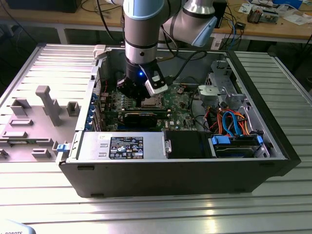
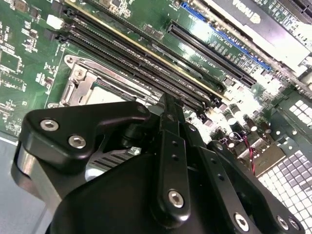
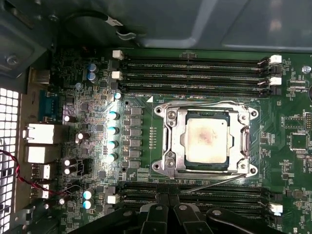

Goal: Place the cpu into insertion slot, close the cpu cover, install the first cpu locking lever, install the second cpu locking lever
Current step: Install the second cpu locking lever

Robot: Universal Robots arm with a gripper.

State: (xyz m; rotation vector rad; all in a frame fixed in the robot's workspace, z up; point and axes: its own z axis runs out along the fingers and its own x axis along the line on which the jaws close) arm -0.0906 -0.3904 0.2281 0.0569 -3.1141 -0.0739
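Computer case [image 1: 273, 146]: open-topped dark tower lying on its side on a ribbed metal table [image 1: 161, 214], seen in the exterior view. The arm reaches down into it from above.

Motherboard [image 3: 87, 161]: green, on the case floor, directly beneath the gripper.

Gripper [image 1: 138, 91]: black, lowered over the board's middle. The second wrist view shows its linkages and body close up [image 2: 170, 161], the first wrist view its lower parts [image 3: 168, 214]. The fingers are shut; whether anything is held cannot be told.

Memory slots [image 3: 195, 63]: long black rows flanking the socket on two sides; one bank lies just beside the gripper's links.

Insertion slot [image 3: 165, 139]: square socket just ahead of the gripper.

Cpu cover [image 3: 241, 141]: silver frame plate lying flat and closed over the socket, wire levers [image 3: 195, 103] along its edges.

Cpu [image 3: 207, 140]: seated in the slot, its pale top showing through the cover's window.
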